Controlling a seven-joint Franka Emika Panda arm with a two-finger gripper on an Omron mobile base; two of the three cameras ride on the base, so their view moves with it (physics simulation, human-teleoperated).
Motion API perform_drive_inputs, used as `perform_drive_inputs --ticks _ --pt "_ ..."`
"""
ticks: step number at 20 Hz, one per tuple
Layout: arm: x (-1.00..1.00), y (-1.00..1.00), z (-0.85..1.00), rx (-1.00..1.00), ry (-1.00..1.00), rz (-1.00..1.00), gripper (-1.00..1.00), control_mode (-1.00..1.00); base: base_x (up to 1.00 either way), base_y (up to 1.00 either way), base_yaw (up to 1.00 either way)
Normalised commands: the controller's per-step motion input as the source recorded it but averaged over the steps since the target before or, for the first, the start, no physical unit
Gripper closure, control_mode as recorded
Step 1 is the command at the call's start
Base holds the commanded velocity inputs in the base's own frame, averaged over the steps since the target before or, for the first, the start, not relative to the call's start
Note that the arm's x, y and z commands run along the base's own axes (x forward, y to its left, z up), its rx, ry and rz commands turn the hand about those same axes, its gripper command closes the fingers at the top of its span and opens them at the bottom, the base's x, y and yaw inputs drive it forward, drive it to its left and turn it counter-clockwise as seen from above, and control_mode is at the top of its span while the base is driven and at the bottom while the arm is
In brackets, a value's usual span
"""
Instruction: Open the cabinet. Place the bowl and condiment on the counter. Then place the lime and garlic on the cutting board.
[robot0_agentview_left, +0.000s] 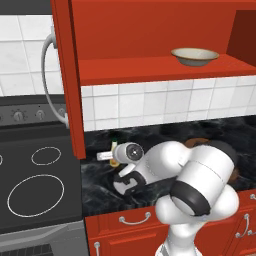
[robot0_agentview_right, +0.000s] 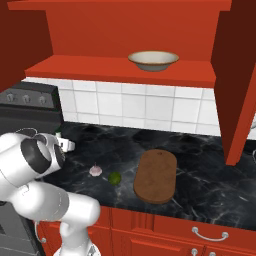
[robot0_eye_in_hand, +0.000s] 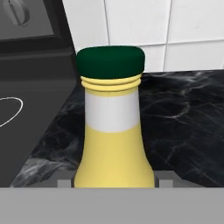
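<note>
Standing upright on the counter (robot0_eye_in_hand: 188, 113) beside the stovetop (robot0_eye_in_hand: 26, 87), the condiment (robot0_eye_in_hand: 113, 131) sits grasped between the gripper (robot0_eye_in_hand: 113, 183) fingertips; the bowl (robot0_agentview_right: 153, 60) rests on the cabinet (robot0_agentview_right: 120, 70) shelf above the counter.

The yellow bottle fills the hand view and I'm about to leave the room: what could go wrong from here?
The bottle stands between the fingertips on the counter close to the stove. If the gripper pulls back crookedly, it might tip the bottle, perhaps onto the stove.

The bowl sits near the cabinet shelf front edge; a clumsy reach could knock it down toward the cutting board.
</note>
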Motion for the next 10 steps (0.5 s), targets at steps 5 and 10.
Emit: perform_drive_inputs --ticks 5,10 --pt "0.00 0.06 -0.18 0.00 0.00 0.00 1.00 -1.00 0.00 0.00 0.00" --pt "-0.04 0.01 -0.22 0.00 0.00 0.00 1.00 -1.00 0.00 0.00 0.00"
